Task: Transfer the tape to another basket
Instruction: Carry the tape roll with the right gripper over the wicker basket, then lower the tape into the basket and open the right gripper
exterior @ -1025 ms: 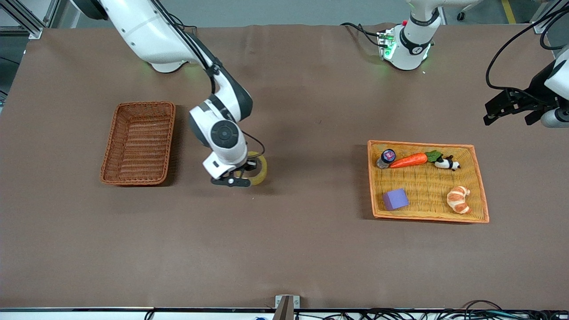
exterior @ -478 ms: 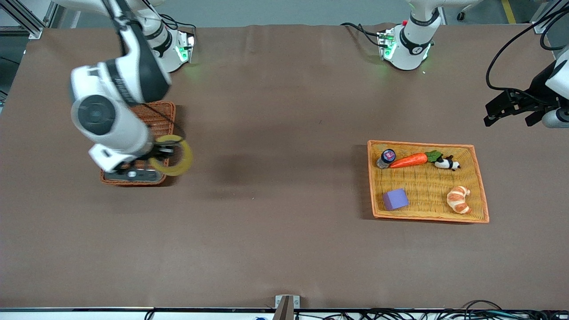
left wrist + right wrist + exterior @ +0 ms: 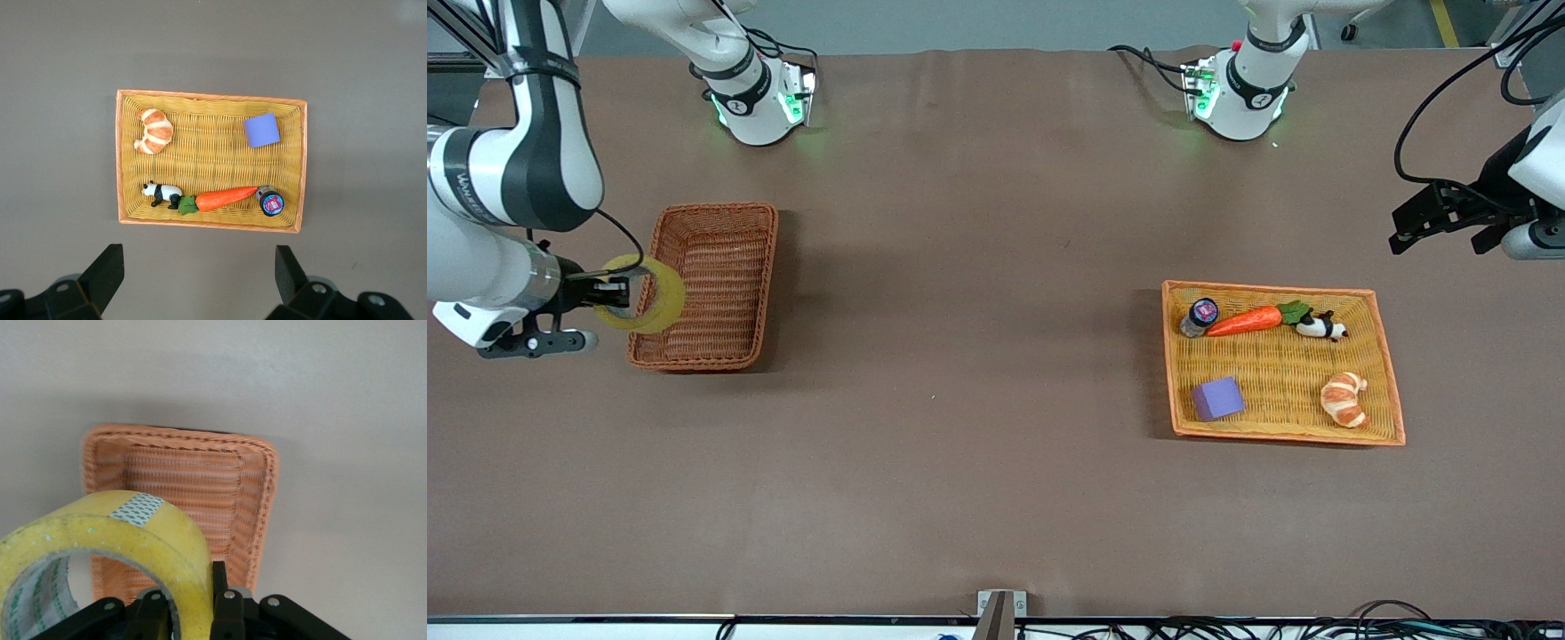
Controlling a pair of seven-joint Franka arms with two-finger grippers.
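My right gripper [image 3: 617,292] is shut on the tape [image 3: 669,299], a yellowish ring held on edge in the air. The tape hangs over the rim of the dark reddish-brown wicker basket [image 3: 710,283], on the side toward the right arm's end of the table. In the right wrist view the tape [image 3: 137,532] fills the foreground, one finger [image 3: 219,579] presses its outer wall, and the basket [image 3: 200,483] lies below, empty. My left gripper [image 3: 1409,228] waits open in the air past the tray, at the left arm's end; its open fingers [image 3: 109,261] frame bare table.
A light orange-yellow woven tray [image 3: 1270,287] holds a carrot [image 3: 1245,321], a small bottle [image 3: 1200,316], a toy panda [image 3: 1320,327], a purple block [image 3: 1217,397] and a croissant [image 3: 1345,399]. The tray also shows in the left wrist view [image 3: 210,97].
My right arm has swung the tape from the middle of the table toward the right arm's end, across the brown basket to its outer rim. The left arm has barely moved.
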